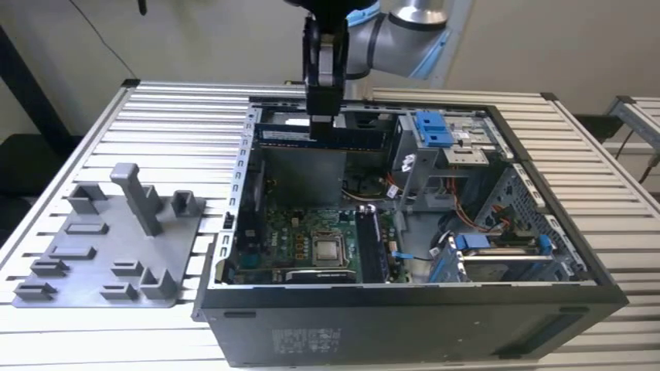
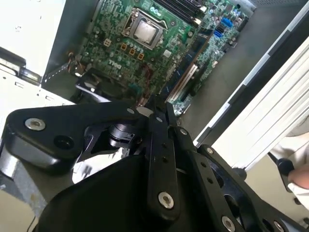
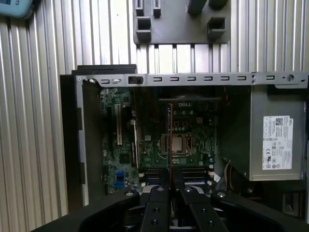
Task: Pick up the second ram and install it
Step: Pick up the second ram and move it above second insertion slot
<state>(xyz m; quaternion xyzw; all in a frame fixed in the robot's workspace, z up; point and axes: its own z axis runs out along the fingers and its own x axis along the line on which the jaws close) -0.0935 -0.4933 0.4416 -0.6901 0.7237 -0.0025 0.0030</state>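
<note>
The grey tray (image 1: 181, 243) with its upright posts lies on the slatted table (image 1: 154, 108), to the exterior view's left of the case (image 1: 413, 325), near its wall but not touching it. The case lies open, and the board (image 1: 299, 232) on its floor faces up. The processor socket (image 1: 330, 249) sits towards the case's near wall. The memory slots (image 1: 372, 243) run just to the exterior view's right of the socket.

The gripper (image 1: 321, 117) hangs over the case's far end, its claw pinching the ram (image 1: 361, 137) by the upper edge. The ram is level and lengthwise, raised above the case's floor and clear of the board and slots, with a pale label on its exterior-view-left half. Further to the exterior view's right, the blue clips (image 1: 433, 127) sit at the drive bay in the case's far corner.

In the first wrist view the gripper (image 3: 169, 186) looks straight down into the case. The ram (image 3: 169, 140) shows edge-on as a thin line coming out from between the fingers and crossing beside the socket (image 3: 176, 143). The slots (image 3: 193, 173) lie close to the fingertips. The power supply (image 3: 275, 140) sits at one end of the case, and the tray (image 3: 178, 19) lies outside the case's rim.

In the second wrist view the gripper (image 2: 155, 104) has its tips drawn together above the board (image 2: 145, 48).
</note>
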